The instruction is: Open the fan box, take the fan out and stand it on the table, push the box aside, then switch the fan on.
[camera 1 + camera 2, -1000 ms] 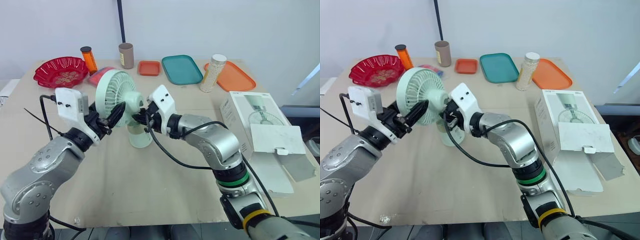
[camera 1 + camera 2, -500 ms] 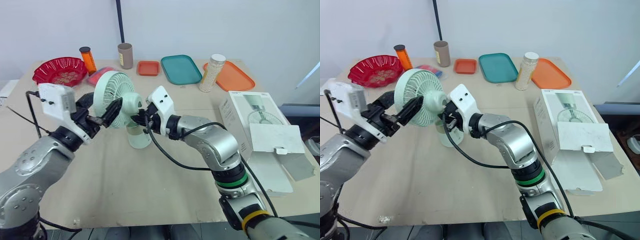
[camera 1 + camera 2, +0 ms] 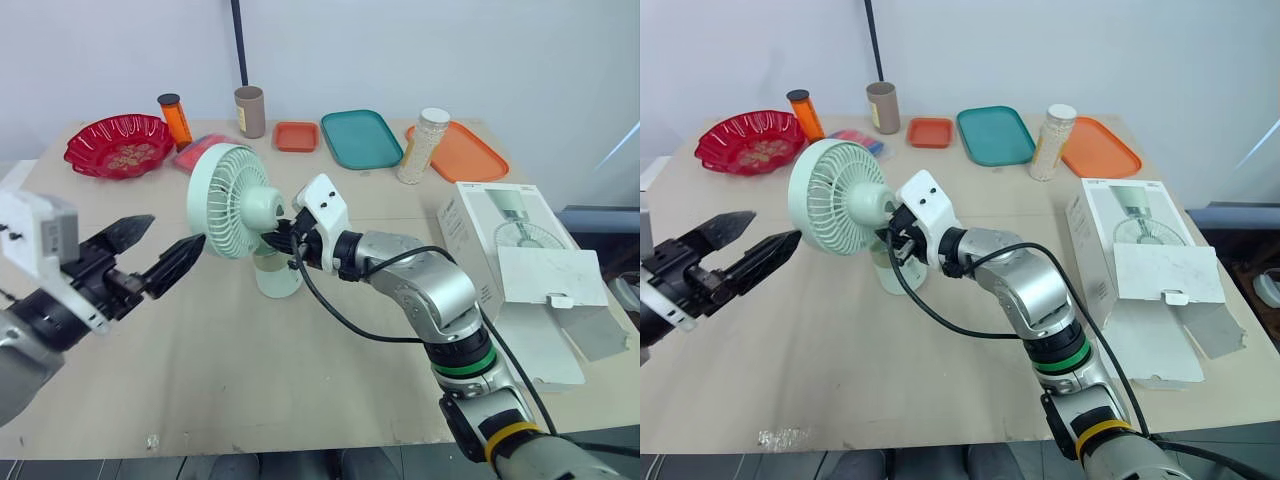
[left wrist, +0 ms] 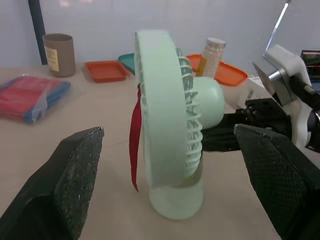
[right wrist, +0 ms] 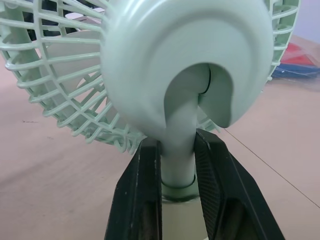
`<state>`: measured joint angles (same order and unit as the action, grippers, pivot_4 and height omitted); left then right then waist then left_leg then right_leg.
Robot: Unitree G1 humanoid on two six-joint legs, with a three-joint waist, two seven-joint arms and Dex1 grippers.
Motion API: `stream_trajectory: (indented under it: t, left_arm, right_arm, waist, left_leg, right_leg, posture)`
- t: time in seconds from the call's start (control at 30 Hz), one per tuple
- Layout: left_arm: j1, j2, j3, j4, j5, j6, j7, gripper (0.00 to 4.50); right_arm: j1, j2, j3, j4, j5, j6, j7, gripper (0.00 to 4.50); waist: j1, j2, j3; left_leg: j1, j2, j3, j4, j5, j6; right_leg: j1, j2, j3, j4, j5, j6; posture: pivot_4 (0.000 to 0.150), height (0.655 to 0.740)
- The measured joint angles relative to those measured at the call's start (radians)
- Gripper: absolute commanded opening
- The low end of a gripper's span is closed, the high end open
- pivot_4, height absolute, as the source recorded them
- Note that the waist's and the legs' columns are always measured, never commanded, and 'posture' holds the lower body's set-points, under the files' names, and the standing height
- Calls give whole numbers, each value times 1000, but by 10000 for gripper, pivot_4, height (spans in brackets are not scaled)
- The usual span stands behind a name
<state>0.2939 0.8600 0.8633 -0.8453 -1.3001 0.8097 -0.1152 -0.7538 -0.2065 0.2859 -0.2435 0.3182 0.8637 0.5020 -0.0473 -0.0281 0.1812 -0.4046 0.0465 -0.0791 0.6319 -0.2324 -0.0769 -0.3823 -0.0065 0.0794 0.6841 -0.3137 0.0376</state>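
Left jaws now clear of fan

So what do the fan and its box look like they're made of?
The fan looks like moulded plastic, pale green and smooth with a soft sheen. The thin grille ribs and the seamless rounded housing suggest it. The box is most likely cardboard, white and matte with a printed fan picture. Its flap is folded open along a crease.
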Motion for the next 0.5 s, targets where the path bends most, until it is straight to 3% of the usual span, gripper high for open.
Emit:
stream_trajectory:
  t: [0.2,0.33,0.5]
  left_arm:
    - [87,-14,-19,102,223,-88,-183,44482]
    - [61,-4,-174,209,400,-214,-377,44482]
    - [-39,1,-345,297,518,-330,-521,44482]
  right_arm:
    - [0,5,-4,1,1,-2,4,3857]
    - [1,0,-24,-1,25,11,23,3857]
    - [10,-27,-62,-63,93,13,85,3857]
  waist:
    - [-1,0,0]
    - [-1,0,0]
    - [-1,0,0]
  left_leg:
    - [0,0,2,-4,1,-2]
    - [0,0,2,-5,1,-3]
    - [-3,1,2,-6,2,-3]
  right_leg:
    - [-3,0,1,0,0,-1]
    - [-3,0,1,0,0,-1]
    - [-6,0,1,0,0,-1]
  posture:
    - [1500,7400]
    - [1500,7400]
    - [1500,7400]
